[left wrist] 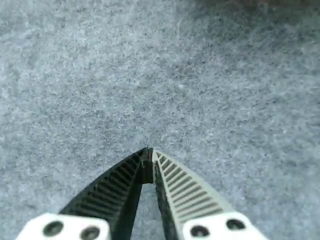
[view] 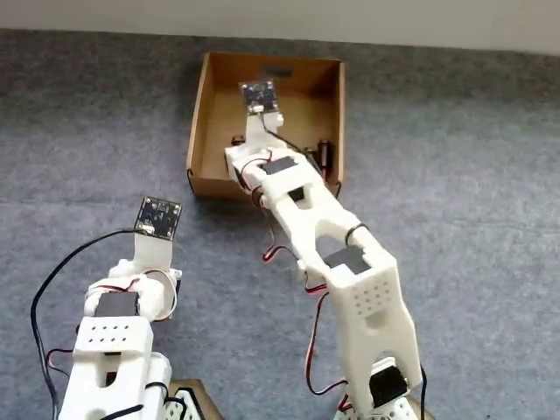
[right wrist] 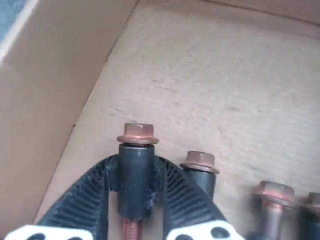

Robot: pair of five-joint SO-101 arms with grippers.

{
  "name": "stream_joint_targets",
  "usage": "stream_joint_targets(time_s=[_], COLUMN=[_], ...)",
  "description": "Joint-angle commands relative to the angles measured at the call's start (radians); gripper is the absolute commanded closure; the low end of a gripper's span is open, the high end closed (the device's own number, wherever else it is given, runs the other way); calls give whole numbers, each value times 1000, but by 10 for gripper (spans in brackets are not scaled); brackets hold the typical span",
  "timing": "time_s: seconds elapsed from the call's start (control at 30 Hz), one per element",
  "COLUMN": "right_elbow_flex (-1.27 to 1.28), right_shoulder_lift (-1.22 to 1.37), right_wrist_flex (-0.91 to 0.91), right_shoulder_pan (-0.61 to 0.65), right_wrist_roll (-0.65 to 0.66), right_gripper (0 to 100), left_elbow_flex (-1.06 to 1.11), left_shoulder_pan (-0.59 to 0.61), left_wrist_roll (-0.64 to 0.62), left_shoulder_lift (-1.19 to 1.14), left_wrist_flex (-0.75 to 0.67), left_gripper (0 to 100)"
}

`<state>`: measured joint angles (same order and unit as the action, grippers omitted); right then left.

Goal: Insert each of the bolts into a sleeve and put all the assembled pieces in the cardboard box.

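Bolts and sleeves sit together inside the cardboard box (view: 201, 114), at the far side of the grey table (view: 455, 131). The right arm (view: 350, 254) reaches over the box's near wall. Its jaws are clamped on a dark sleeve (right wrist: 135, 175) with a copper-coloured bolt (right wrist: 138, 132) through it. This held piece is over the box floor, near one side wall (right wrist: 40, 125); whether it touches the floor cannot be told.

Just beside it is a second assembled piece (right wrist: 200, 172), a hex head on a dark sleeve, partly hidden behind one jaw. Farther along is a third bolt (right wrist: 272, 192), with head and some copper shank showing and its lower part cut off at the picture's edge. A fourth head (right wrist: 314, 200) is mostly cut off. In the high view, dark pieces (view: 324, 156) show against the box's right wall, too small to make out, and the held piece's head shows just left of the wrist.

The held piece's long axis runs in line with the jaws. Its hex head points out past the tips and its threaded end (right wrist: 131, 231) points back toward the wrist. The neighbouring pieces lie roughly parallel to it, heads the same way.

The left arm (view: 114, 332) is well apart from the box, over bare table (left wrist: 200, 75). Its jaws are together, tips touching, with nothing between them.
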<state>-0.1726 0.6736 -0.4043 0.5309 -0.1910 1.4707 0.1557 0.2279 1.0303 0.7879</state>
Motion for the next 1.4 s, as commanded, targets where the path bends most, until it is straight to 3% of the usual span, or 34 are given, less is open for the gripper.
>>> stream_joint_targets(time_s=[0.0,0.17,0.37,0.53,0.87,0.93,1.03,1.13,1.23,1.37], right_elbow_flex=[-36,-36,-38,-42,-44,-44,-41,-35,65,400], right_shoulder_lift=[-4,-4,-10,-97,-498,-584,-713,-826,-964,-1287], right_wrist_flex=[-1,-15,-58,-85,-398,-492,-625,-728,-759,-728], right_shoulder_pan=[-45,-47,-16,-13,-79,-113,-166,-217,-232,-217], right_wrist_roll=[-2,0,0,0,2,-3,-5,-5,2,3], right_gripper=[993,979,792,807,809,854,998,995,991,992], left_elbow_flex=[-2,-2,-2,-2,-2,-2,-2,-2,-2,-7], left_shoulder_pan=[-15,-15,-15,-15,-15,-15,-15,-15,-15,-15], left_wrist_roll=[8,8,8,8,8,8,8,8,8,8], left_shoulder_lift=[4,4,4,4,4,4,4,4,4,5], left_wrist_flex=[-15,-15,-15,-15,-15,-15,-15,-15,-15,-12], left_gripper=[985,985,985,985,984,984,984,985,986,986])
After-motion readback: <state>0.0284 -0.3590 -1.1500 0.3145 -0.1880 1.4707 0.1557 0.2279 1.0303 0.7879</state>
